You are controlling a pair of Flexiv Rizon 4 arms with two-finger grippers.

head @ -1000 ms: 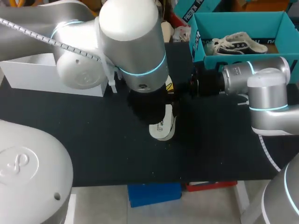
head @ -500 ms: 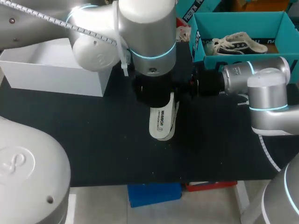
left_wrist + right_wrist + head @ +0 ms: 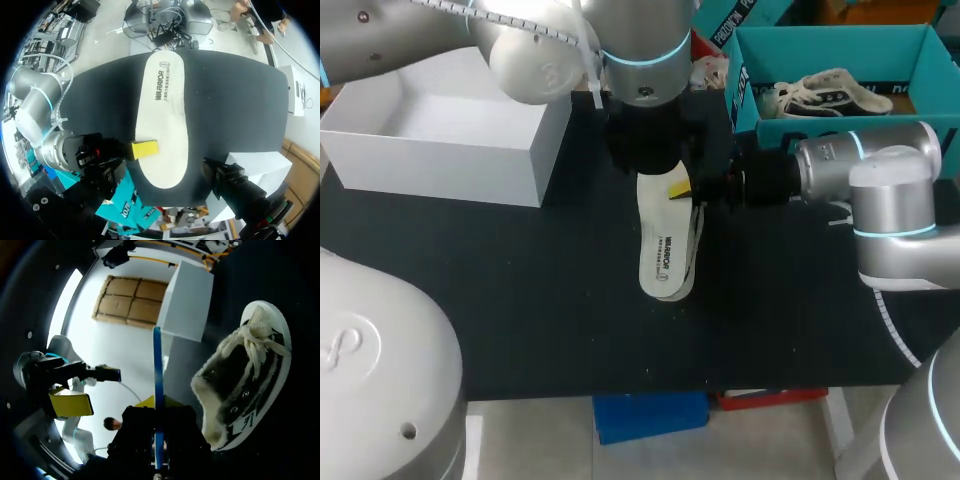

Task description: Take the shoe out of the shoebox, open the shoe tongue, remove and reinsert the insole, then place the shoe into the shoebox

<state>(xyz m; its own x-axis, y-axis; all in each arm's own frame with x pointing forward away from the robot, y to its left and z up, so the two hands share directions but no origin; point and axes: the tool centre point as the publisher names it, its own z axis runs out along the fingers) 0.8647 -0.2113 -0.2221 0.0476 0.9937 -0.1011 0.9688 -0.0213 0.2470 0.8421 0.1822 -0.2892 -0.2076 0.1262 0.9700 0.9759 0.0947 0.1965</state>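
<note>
Overhead, one white insole (image 3: 665,250) is held flat above the black tabletop (image 3: 520,300), apart from both boxes. The left end effector (image 3: 655,170) hangs above the insole's end nearest the boxes, jaws wide apart, holding nothing. The right end effector (image 3: 692,188) meets that same end from the side and grips it. Two shoes show: a sneaker (image 3: 830,92) inside the teal shoebox (image 3: 920,60), and a second sneaker (image 3: 240,385) on the tabletop near the single white open box (image 3: 440,150).

The yellow-tipped left gripper (image 3: 180,160) hangs, fingers spread, above the flat white foam insole (image 3: 665,255) at its far end; the silver right arm (image 3: 880,195) lies level beside that end.
</note>
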